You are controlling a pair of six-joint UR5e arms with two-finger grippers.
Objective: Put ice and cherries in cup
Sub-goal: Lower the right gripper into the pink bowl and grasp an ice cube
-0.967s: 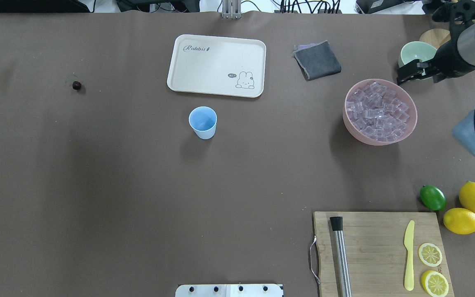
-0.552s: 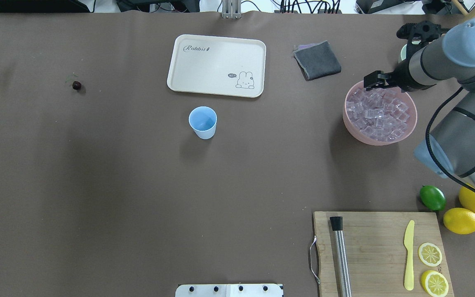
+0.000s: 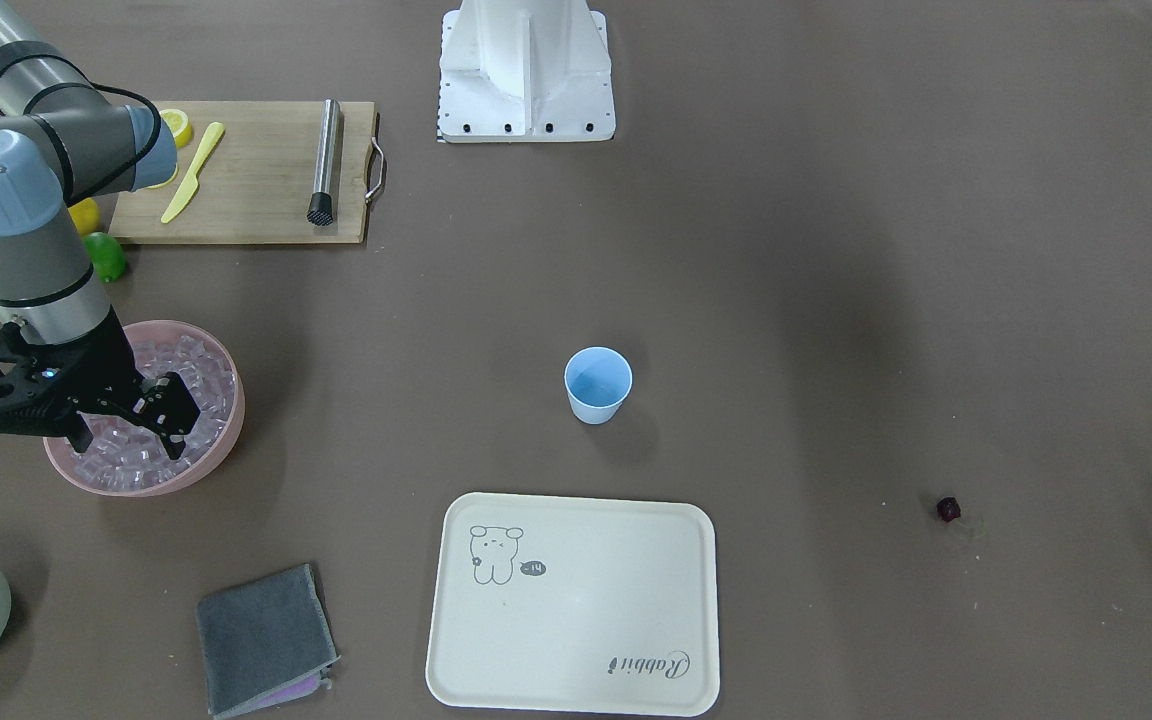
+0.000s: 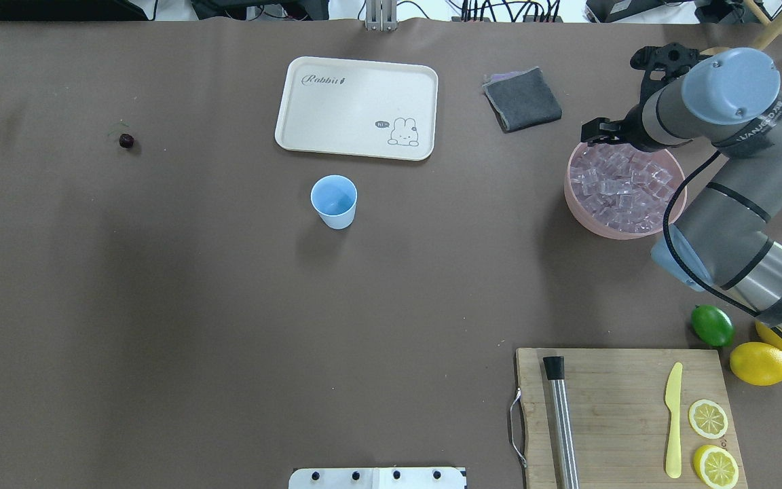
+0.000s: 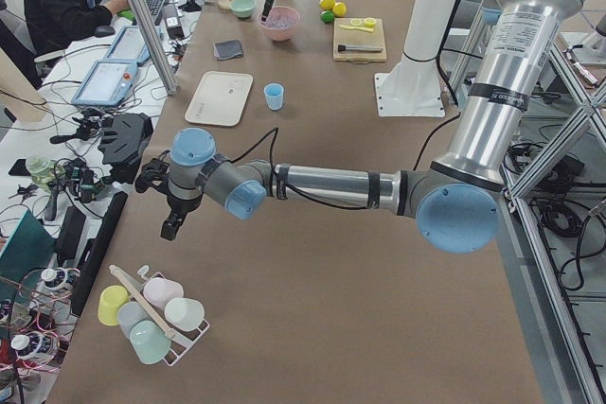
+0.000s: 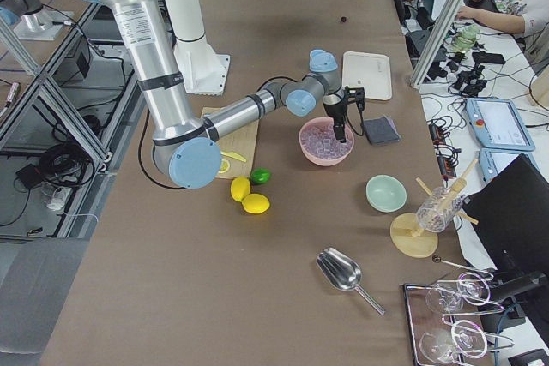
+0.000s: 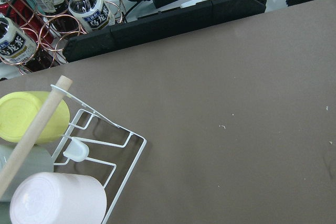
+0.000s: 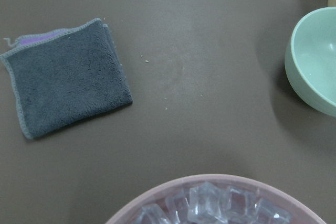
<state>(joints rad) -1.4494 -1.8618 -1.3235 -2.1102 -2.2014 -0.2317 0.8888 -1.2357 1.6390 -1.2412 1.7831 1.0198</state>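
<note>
The light-blue cup (image 4: 334, 200) stands upright in the middle of the table, also seen in the front-facing view (image 3: 597, 383). A single dark cherry (image 4: 126, 140) lies far to the left of it on the bare table. The ice (image 4: 618, 187) is piled in a pink bowl (image 4: 571, 197) at the right. My right gripper (image 4: 601, 132) hangs open over the bowl's far rim with nothing between its fingers (image 3: 174, 425). My left gripper (image 5: 170, 224) is far off at the table's left end, and I cannot tell whether it is open or shut.
A cream tray (image 4: 357, 107) lies behind the cup, with a grey cloth (image 4: 522, 98) beside it. A pale green bowl (image 8: 315, 66) sits past the pink bowl. Near the robot are a cutting board (image 4: 622, 407), a lime (image 4: 712, 324) and a lemon (image 4: 759, 363). A cup rack (image 7: 105, 150) lies under the left wrist.
My right arm has swung in from the table's right edge, and its gripper has moved leftward to above the pink bowl's far rim. The cup, cherry and ice have not moved.
</note>
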